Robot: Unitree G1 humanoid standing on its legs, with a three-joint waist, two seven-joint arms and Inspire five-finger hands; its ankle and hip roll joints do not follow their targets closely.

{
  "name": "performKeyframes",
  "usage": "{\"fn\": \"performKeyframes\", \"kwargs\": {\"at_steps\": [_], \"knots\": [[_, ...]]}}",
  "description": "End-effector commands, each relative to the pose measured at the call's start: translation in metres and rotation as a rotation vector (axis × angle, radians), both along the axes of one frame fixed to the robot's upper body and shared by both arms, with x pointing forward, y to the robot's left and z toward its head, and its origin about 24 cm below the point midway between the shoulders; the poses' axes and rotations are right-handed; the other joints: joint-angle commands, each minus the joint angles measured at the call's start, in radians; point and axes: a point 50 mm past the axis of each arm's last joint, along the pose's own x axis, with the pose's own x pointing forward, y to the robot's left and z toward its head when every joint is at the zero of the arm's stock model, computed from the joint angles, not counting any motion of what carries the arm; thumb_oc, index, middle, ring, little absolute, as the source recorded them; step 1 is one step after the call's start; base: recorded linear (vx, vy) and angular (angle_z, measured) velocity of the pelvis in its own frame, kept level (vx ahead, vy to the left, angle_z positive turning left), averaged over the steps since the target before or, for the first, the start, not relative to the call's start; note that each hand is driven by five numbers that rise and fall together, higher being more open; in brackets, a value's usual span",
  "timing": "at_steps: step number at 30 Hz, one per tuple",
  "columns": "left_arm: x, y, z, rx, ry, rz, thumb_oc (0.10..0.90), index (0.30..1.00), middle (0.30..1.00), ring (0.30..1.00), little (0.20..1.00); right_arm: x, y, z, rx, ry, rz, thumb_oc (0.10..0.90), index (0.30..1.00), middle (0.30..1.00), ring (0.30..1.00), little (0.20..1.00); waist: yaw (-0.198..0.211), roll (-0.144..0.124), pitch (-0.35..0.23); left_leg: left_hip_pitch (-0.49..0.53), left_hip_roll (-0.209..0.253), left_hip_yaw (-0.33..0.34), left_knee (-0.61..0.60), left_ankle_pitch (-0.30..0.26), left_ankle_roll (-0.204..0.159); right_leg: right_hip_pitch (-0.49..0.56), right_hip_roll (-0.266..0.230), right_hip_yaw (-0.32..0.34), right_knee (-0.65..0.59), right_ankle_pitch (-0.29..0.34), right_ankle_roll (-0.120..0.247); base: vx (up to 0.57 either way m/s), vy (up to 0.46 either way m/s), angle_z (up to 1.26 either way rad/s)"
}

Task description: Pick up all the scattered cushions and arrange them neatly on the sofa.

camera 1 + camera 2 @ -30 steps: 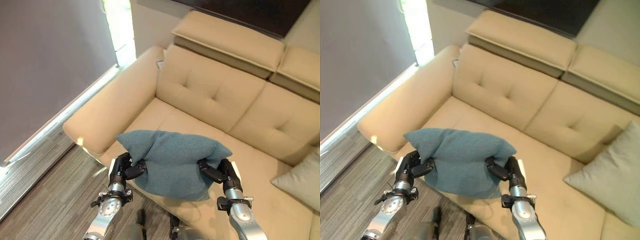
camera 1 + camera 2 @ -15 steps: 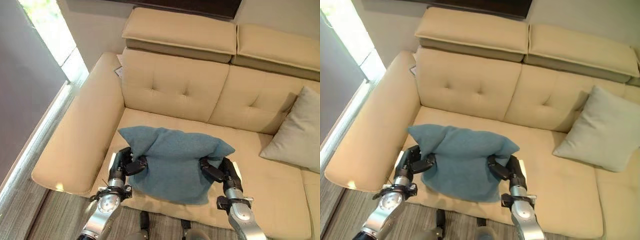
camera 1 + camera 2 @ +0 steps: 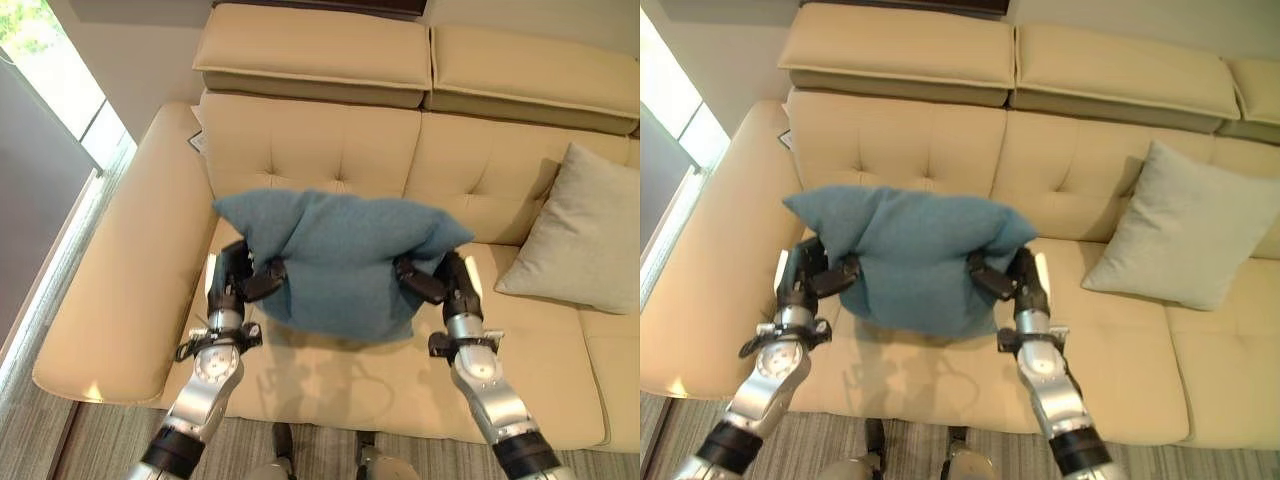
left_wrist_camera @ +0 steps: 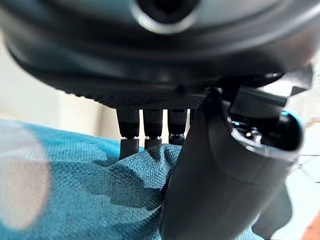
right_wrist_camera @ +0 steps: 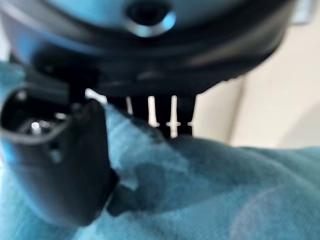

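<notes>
The blue cushion (image 3: 345, 260) is held in the air above the left seat of the sofa (image 3: 320, 150), in front of the left backrest panel and clear of the seat surface. The left hand (image 3: 243, 280) pinches the cushion's left edge between thumb and fingers; the right hand (image 3: 432, 278) pinches its right edge in the same way. In the left wrist view the fingers (image 4: 145, 131) sit behind a fold of blue fabric with the thumb pressed on the near face. The right wrist view shows the matching pinch on the opposite edge.

Handling assessment:
- The cushion appears soft and light. It bunches at both grip points and sags between them, so it will not hold its shape under load.
- The woven cover looks coarse and should resist slipping.
- Not fragile; release from low height carries little risk.
- Preferred hold: both side edges near the upper corners, as at present, so the lower edge reaches the seat first.

A grey cushion (image 3: 578, 232) leans against the backrest on the right side of the sofa, well apart from the blue cushion.

Limits of view:
- The fingers behind the blue cushion are mostly concealed by fabric.
- The right end of the sofa is cut off.
- Whether other cushions remain on the floor cannot be determined.
</notes>
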Motion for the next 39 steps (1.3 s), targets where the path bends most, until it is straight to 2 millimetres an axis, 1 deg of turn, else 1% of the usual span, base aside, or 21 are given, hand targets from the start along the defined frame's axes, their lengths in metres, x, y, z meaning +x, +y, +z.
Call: {"fn": "performKeyframes", "kwargs": {"at_steps": [1,2,4,6,7,8,11,14,17,20,24,26,27,28,29,31,33,36,37,38,39], "knots": [[0.013,-0.067,0.11,0.032,-0.528,-0.256,0.4,0.3,0.3,0.3,0.3,0.013,0.059,0.098,0.063,-0.453,0.224,0.4,0.3,0.3,0.3,0.3,0.013,0.013,-0.127,0.009,-0.001,-0.062,0.001,-0.119,-0.031,0.013,-0.029,-0.011,0.005,-0.076,0.087,-0.07,-0.045,0.02],[0.022,-0.072,0.127,0.06,-0.571,-0.239,0.4,0.3,0.3,0.3,0.3,0.022,0.065,0.111,0.053,-0.48,0.226,0.4,0.3,0.3,0.3,0.3,0.012,0.016,-0.122,-0.011,0.002,-0.066,0.001,-0.11,-0.036,0.0,-0.025,-0.011,0.005,-0.076,0.088,-0.08,-0.035,-0.01],[0.032,-0.078,0.14,0.083,-0.588,-0.233,0.4,0.3,0.3,0.3,0.3,0.031,0.068,0.125,0.045,-0.507,0.219,0.4,0.3,0.3,0.3,0.3,0.01,0.019,-0.111,-0.039,0.006,-0.07,0.001,-0.098,-0.041,-0.019,-0.021,-0.012,0.005,-0.076,0.087,-0.12,-0.046,-0.02],[0.041,-0.082,0.156,0.113,-0.616,-0.22,0.4,0.3,0.3,0.3,0.3,0.042,0.068,0.145,0.023,-0.545,0.197,0.4,0.3,0.3,0.3,0.3,0.007,0.021,-0.094,-0.084,0.008,-0.077,0.001,-0.083,-0.047,-0.058,-0.017,-0.012,0.005,-0.07,0.085,-0.12,-0.028,0.04],[0.041,-0.082,0.156,0.113,-0.616,-0.22,0.4,0.3,0.3,0.3,0.3,0.042,0.068,0.145,0.023,-0.545,0.197,0.4,0.3,0.3,0.3,0.3,0.007,0.021,-0.094,-0.085,0.008,-0.077,0.001,-0.082,-0.047,-0.059,-0.017,-0.012,0.005,-0.07,0.085,-0.13,-0.034,0.08],[0.05,-0.086,0.17,0.151,-0.625,-0.211,0.4,0.3,0.3,0.3,0.3,0.051,0.069,0.164,0.005,-0.574,0.179,0.4,0.3,0.3,0.3,0.3,0.004,0.024,-0.083,-0.123,0.008,-0.085,0.001,-0.068,-0.052,-0.094,-0.014,-0.012,0.005,-0.062,0.084,-0.13,-0.036,0.07],[0.065,-0.083,0.191,0.196,-0.629,-0.174,0.4,0.3,0.3,0.3,0.3,0.065,0.07,0.184,-0.011,-0.572,0.166,0.4,0.3,0.3,0.3,0.3,0.001,0.024,-0.074,-0.183,0.006,-0.096,0.001,-0.044,-0.06,-0.15,-0.01,-0.013,0.005,-0.048,0.083,-0.11,-0.045,0.13],[0.076,-0.073,0.194,0.206,-0.586,-0.126,0.4,0.3,0.3,0.3,0.3,0.075,0.066,0.192,-0.009,-0.547,0.138,0.4,0.3,0.3,0.3,0.3,0.003,0.025,-0.068,-0.22,0.006,-0.099,0.001,-0.03,-0.066,-0.183,-0.009,-0.012,0.005,-0.038,0.083,-0.05,-0.035,0.03],[0.08,-0.064,0.189,0.192,-0.553,-0.107,0.4,0.3,0.3,0.3,0.3,0.081,0.061,0.192,-0.028,-0.519,0.115,0.4,0.3,0.3,0.3,0.3,0.008,0.026,-0.062,-0.234,0.007,-0.102,0.001,-0.023,-0.068,-0.196,-0.01,-0.012,0.005,-0.037,0.083,-0.01,-0.011,-0.01],[0.08,-0.06,0.173,0.163,-0.503,-0.116,0.4,0.3,0.3,0.3,0.3,0.087,0.045,0.179,-0.04,-0.452,0.064,0.4,0.3,0.3,0.3,0.3,0.015,0.029,-0.042,-0.235,0.006,-0.104,0.001,-0.015,-0.071,-0.193,-0.012,-0.014,0.005,-0.044,0.08,0.0,-0.003,0.02],[0.079,-0.064,0.16,0.159,-0.468,-0.135,0.4,0.3,0.3,0.3,0.3,0.087,0.04,0.166,-0.024,-0.414,0.05,0.4,0.3,0.3,0.3,0.3,0.015,0.031,-0.026,-0.228,0.007,-0.106,0.001,-0.013,-0.074,-0.183,-0.01,-0.013,0.005,-0.046,0.076,-0.03,-0.014,0.11],[0.083,-0.065,0.149,0.182,-0.42,-0.132,0.4,0.3,0.3,0.3,0.3,0.088,0.038,0.156,-0.028,-0.388,0.034,0.4,0.3,0.3,0.3,0.3,0.009,0.03,-0.017,-0.237,0.008,-0.11,0.001,-0.009,-0.077,-0.192,-0.011,-0.011,0.005,-0.043,0.075,-0.08,-0.02,-0.17],[0.084,-0.065,0.148,0.191,-0.413,-0.132,0.43,0.345,0.345,0.345,0.345,0.089,0.037,0.154,-0.035,-0.382,0.027,0.4,0.3,0.3,0.3,0.3,0.007,0.031,-0.015,-0.241,0.009,-0.111,0.001,-0.008,-0.079,-0.196,-0.011,-0.01,0.005,-0.043,0.075,-0.06,-0.009,0.1],[0.085,-0.065,0.147,0.199,-0.409,-0.128,0.704,0.756,0.756,0.756,0.756,0.089,0.036,0.152,-0.046,-0.38,0.008,0.56,0.54,0.54,0.54,0.54,0.005,0.031,-0.013,-0.245,0.009,-0.111,0.001,-0.008,-0.079,-0.2,-0.011,-0.01,0.005,-0.042,0.075,-0.05,-0.006,0.05],[0.086,-0.065,0.146,0.205,-0.402,-0.128,0.8,0.9,0.9,0.9,0.9,0.09,0.034,0.151,-0.063,-0.381,-0.012,0.8,0.9,0.9,0.9,0.9,0.003,0.031,-0.013,-0.247,0.009,-0.11,0.001,-0.006,-0.08,-0.203,-0.011,-0.01,0.005,-0.042,0.075,-0.06,-0.007,0.03],[0.087,-0.065,0.147,0.211,-0.403,-0.123,0.8,0.9,0.9,0.9,0.9,0.09,0.033,0.152,-0.097,-0.389,-0.04,0.8,0.9,0.9,0.9,0.9,0.002,0.031,-0.012,-0.252,0.01,-0.11,0.001,-0.005,-0.081,-0.207,-0.01,-0.01,0.005,-0.041,0.076,-0.05,-0.008,0.02],[0.086,-0.06,0.154,0.202,-0.431,-0.102,0.8,0.9,0.9,0.9,0.9,0.091,0.015,0.158,-0.182,-0.406,-0.153,0.8,0.9,0.9,0.9,0.9,0.003,0.033,-0.003,-0.249,0.011,-0.11,0.001,-0.007,-0.083,-0.202,-0.009,-0.013,0.005,-0.044,0.077,-0.04,-0.013,-0.01],[0.086,-0.05,0.153,0.201,-0.423,-0.07,0.8,0.9,0.9,0.9,0.9,0.091,-0.013,0.155,-0.248,-0.37,-0.291,0.8,0.9,0.9,0.9,0.9,0.004,0.033,-0.001,-0.241,0.012,-0.111,0.001,-0.01,-0.083,-0.192,-0.009,-0.017,0.005,-0.047,0.077,-0.01,-0.004,-0.01],[0.086,-0.05,0.153,0.201,-0.424,-0.07,0.8,0.9,0.9,0.9,0.9,0.091,-0.013,0.155,-0.248,-0.371,-0.291,0.8,0.9,0.9,0.9,0.9,0.004,0.033,-0.002,-0.245,0.011,-0.111,0.001,-0.005,-0.082,-0.195,-0.01,-0.017,0.005,-0.044,0.077,0.0,0.0,0.0],[0.087,-0.046,0.151,0.2,-0.415,-0.058,0.8,0.9,0.9,0.9,0.9,0.091,-0.023,0.154,-0.258,-0.356,-0.334,0.8,0.9,0.9,0.9,0.9,0.005,0.033,-0.001,-0.238,0.012,-0.11,0.001,-0.011,-0.082,-0.188,-0.009,-0.017,0.005,-0.048,0.076,0.0,0.0,0.0],[0.09,-0.028,0.147,0.186,-0.376,-0.002,0.8,0.9,0.9,0.9,0.9,0.088,-0.053,0.151,-0.263,-0.311,-0.453,0.8,0.9,0.9,0.9,0.9,0.004,0.034,-0.006,-0.229,0.01,-0.111,0.001,-0.01,-0.082,-0.179,-0.01,-0.018,0.005,-0.049,0.074,0.0,0.0,0.0]]}}
